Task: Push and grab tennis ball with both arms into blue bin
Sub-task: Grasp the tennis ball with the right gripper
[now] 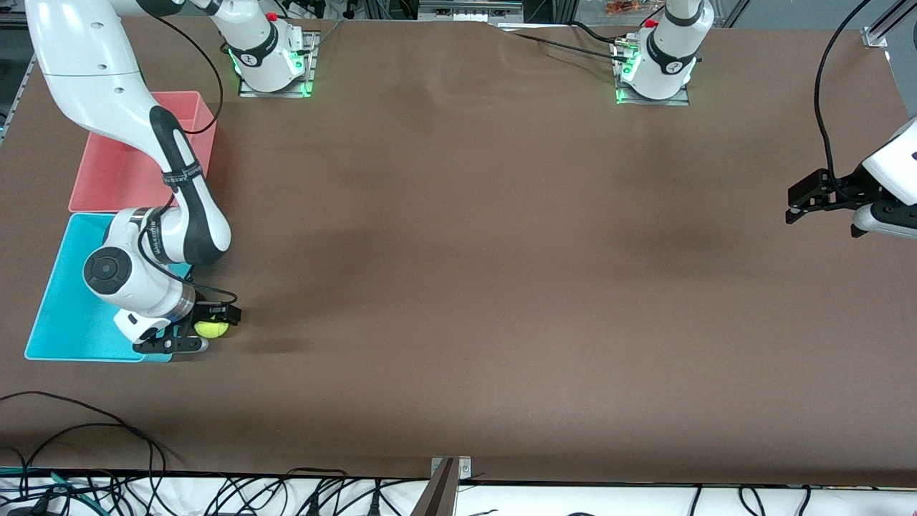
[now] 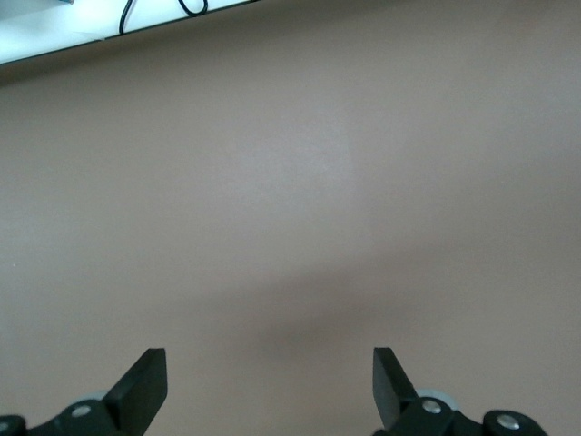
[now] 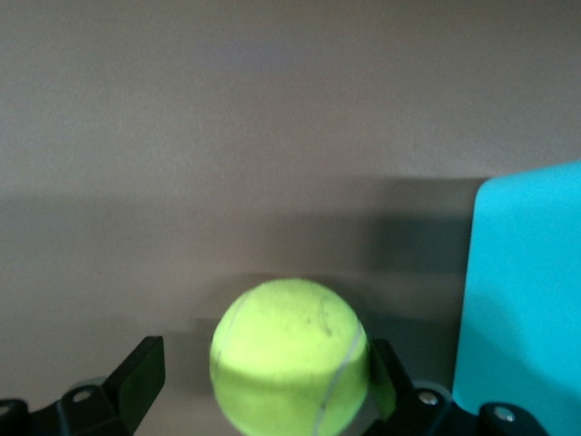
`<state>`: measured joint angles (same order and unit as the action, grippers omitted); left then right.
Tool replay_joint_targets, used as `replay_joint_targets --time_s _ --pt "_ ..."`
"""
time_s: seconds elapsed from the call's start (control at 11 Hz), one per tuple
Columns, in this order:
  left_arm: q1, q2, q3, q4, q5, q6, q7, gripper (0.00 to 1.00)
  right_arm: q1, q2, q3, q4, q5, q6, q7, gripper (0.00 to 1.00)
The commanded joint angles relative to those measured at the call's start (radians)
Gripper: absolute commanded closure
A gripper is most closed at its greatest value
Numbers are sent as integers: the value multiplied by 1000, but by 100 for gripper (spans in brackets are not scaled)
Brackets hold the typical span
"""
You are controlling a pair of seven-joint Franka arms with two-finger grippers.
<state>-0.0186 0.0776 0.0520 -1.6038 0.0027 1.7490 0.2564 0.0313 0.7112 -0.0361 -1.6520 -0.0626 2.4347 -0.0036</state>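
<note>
The yellow-green tennis ball (image 1: 212, 329) (image 3: 289, 356) lies on the brown table just outside the blue bin (image 1: 61, 315) (image 3: 526, 300), by the bin's corner nearest the front camera. My right gripper (image 1: 215, 330) (image 3: 263, 386) is low at the table and open, with one finger on each side of the ball. One finger touches the ball and a gap shows at the other. My left gripper (image 1: 791, 208) (image 2: 270, 381) waits open over bare table at the left arm's end, with nothing between its fingers.
A pink bin (image 1: 114, 179) stands against the blue bin, farther from the front camera. The right arm's forearm hangs over both bins. Cables (image 1: 86, 430) lie along the table's front edge.
</note>
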Motion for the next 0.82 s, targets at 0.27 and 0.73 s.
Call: replay_joint_targets --time_s 0.27,0.73 --pt "3 -18 8 -16 -30 1 10 0 -2 13 -2 -20 9 8 -4 51" --pt "5 -21 8 -12 -30 -8 12 0 2 -71 -2 38 7 -196 -10 62"
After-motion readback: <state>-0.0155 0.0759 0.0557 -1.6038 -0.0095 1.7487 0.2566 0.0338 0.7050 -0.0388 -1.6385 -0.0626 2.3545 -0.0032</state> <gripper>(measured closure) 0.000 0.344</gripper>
